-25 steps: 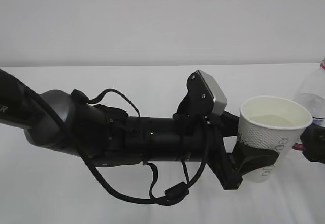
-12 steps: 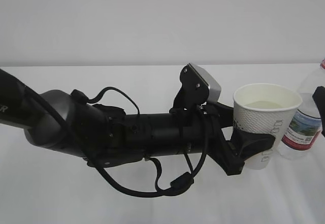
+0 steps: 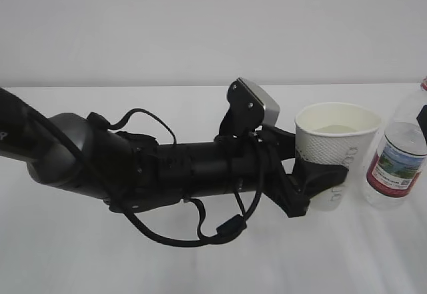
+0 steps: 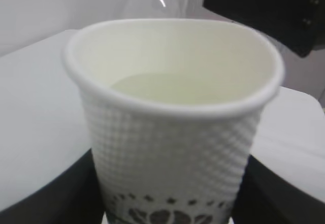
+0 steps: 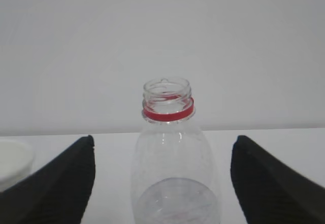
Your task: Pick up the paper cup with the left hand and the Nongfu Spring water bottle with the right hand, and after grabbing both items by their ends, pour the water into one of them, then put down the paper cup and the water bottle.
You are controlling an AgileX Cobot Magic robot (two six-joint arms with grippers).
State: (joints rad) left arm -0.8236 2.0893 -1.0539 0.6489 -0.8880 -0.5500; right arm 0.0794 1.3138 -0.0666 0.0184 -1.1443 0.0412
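Change since earlier frame: left arm [image 3: 167, 174] and its load have shifted left and higher in the exterior view; the cup, tilted a second ago, now sits upright; the bottle, then half cut off at the right edge, now shows label and lower body.
Left pincer [image 3: 319, 186]: fingers [image 3: 313, 181] clasped about the lower wall of the paper cup [image 3: 337, 144], roughly two-thirds spread by the cup's girth; dark finger pads flank the cup's base in the left wrist view.
Paper cup [image 4: 172, 127]: between the left pincer's fingers, mouth up, dotted embossing on the wall.
Water [image 4: 167, 88]: pale pool low inside the cup.
Right pincer [image 5: 162, 183]: jaws wide apart, one on either side of the bottle and clear of it.
Nongfu Spring water bottle [image 3: 397, 161]: upright on the white table [image 3: 67, 261], between the right pincer's fingers, just right of the left pincer and cup; cap off, red neck ring [image 5: 168, 113] showing.
Wrist camera [image 3: 257, 104]: grey box above the left pincer's wrist.
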